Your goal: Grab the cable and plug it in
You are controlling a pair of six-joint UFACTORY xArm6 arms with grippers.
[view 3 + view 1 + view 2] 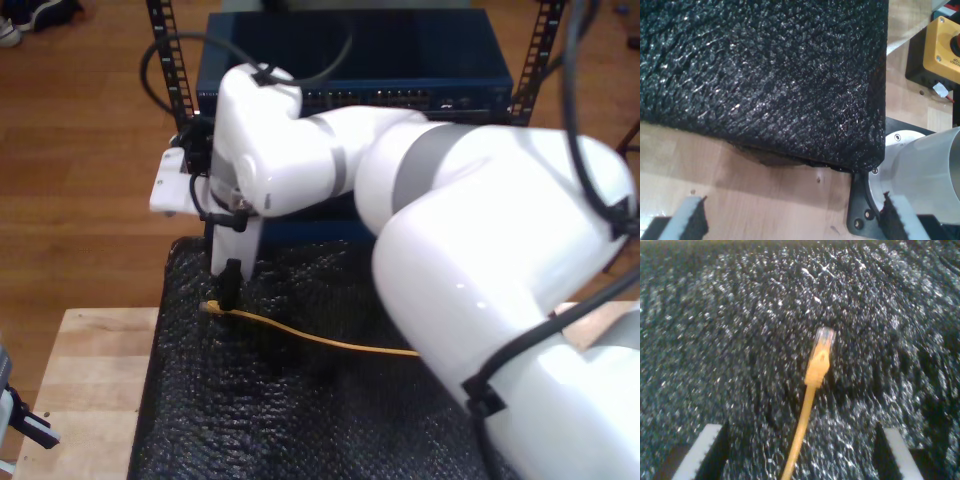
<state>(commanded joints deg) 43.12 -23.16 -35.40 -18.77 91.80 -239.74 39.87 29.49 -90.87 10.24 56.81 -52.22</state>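
Observation:
The yellow-orange cable (810,390) lies on a black foam mat (715,340), its clear plug (824,337) pointing away from my second gripper (800,452). That gripper is open, with its fingers wide on either side of the cable and not touching it. In the exterior view the second gripper (226,288) hangs just above the plug (210,306), and the cable (310,338) trails toward that view's right. My first gripper (792,222) is open with nothing between its fingers, low over the wooden table beside a corner of the mat (765,75).
A blue network switch (350,60) with a row of ports sits in a black rack behind the mat. The wooden table (95,360) shows at the exterior view's left. A yellow button box (942,47) and a silver arm base (925,175) stand near the first gripper.

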